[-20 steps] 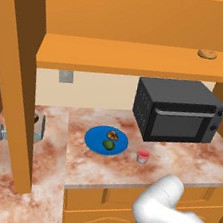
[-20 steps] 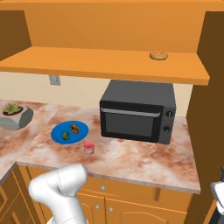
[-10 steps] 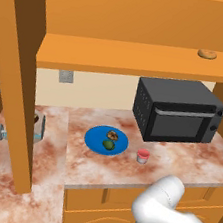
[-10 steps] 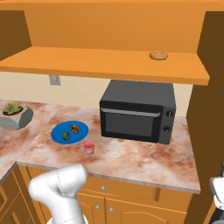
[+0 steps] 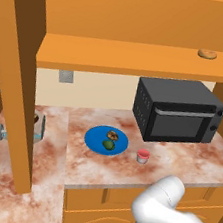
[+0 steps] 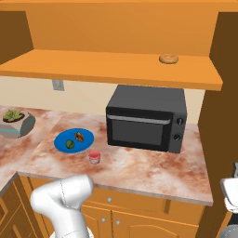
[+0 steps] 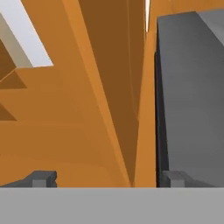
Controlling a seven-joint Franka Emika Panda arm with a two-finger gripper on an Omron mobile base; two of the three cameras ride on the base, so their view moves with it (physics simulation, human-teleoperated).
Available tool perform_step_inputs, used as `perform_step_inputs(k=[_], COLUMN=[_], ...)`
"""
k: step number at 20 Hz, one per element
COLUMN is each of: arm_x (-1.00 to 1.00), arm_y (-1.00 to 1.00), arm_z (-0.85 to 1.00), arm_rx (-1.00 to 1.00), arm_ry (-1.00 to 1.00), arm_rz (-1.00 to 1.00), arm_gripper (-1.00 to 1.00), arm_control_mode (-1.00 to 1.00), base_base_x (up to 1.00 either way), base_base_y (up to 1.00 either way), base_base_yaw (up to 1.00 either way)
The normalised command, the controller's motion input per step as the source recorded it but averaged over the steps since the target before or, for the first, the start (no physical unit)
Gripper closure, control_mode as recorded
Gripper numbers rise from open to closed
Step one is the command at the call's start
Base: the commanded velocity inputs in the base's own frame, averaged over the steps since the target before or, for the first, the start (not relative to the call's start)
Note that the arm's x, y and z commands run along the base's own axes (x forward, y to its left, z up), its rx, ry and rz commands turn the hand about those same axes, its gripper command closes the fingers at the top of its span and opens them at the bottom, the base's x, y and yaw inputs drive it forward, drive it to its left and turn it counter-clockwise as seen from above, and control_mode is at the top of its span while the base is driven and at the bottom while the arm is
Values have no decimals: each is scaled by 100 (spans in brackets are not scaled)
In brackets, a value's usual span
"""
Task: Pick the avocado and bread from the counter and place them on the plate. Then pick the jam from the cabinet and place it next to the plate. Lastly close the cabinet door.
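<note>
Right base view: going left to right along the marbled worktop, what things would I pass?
Potted plant → blue plate carrying the avocado and then the bread → pink jam jar → black microwave.

One flat round blue plate [image 5: 98, 141], one dark green avocado [image 5: 108, 144], one speckled brown bread [image 5: 112, 135], one pinkish-red jam jar [image 5: 142, 156], one black microwave [image 5: 178, 111], one tan doughnut-shaped roll [image 5: 207, 54].
</note>
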Motion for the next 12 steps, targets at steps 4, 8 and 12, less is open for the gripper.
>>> perform_step_inputs(k=[4, 8, 12], arm_x=[32, 33, 27], arm_y=[20, 27, 29], arm_z=[43, 37, 47], arm_rx=[-7, -11, -13], arm_ry=[0, 0, 0], arm_rz=[0, 0, 0], arm_gripper=[-100, -100, -100], arm_control_mode=[-100, -100, -100], base_base_x=[0, 0, 0], base_base_y=[0, 0, 0], base_base_yaw=[0, 0, 0])
